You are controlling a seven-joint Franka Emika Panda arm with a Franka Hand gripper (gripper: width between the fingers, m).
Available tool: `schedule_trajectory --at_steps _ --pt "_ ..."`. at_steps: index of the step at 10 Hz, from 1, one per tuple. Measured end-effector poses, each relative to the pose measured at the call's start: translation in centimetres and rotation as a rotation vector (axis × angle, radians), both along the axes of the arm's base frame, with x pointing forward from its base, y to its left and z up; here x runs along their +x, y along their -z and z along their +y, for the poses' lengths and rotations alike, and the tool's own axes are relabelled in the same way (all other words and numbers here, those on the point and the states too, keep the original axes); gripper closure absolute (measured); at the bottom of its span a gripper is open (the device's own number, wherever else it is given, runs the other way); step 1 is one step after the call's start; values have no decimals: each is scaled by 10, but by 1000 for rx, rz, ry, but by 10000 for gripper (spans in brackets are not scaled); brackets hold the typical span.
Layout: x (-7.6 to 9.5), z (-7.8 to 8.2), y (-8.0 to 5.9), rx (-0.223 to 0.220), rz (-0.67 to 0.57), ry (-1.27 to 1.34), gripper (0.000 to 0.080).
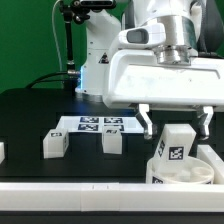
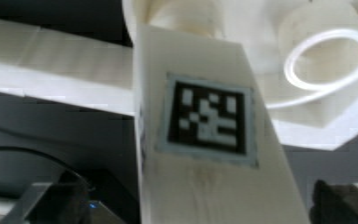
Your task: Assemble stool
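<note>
Standing on the round seat (image 1: 200,178) at the exterior view's lower right, one white leg (image 1: 178,148) points its long axis almost straight up, leaning slightly, into the gripper (image 1: 177,128) directly above. The fingers (image 1: 149,122) are spread to either side of the leg, apparently not touching it. Whether its foot sits in a socket is hidden. Two loose legs (image 1: 55,144) lie well apart on the black table (image 1: 30,118), near the marker board (image 1: 92,122).
</note>
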State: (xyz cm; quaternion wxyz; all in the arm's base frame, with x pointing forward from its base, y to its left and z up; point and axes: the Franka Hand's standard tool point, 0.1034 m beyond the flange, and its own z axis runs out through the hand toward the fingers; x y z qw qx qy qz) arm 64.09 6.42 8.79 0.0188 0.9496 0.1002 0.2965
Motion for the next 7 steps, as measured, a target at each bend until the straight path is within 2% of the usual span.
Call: schedule_trajectory --at_steps 2,5,7 --pt "-1 5 -5 4 25 -6 151" --pt "9 -2 -30 3 96 -19 150" --pt "11 -7 -28 -4 99 -24 150"
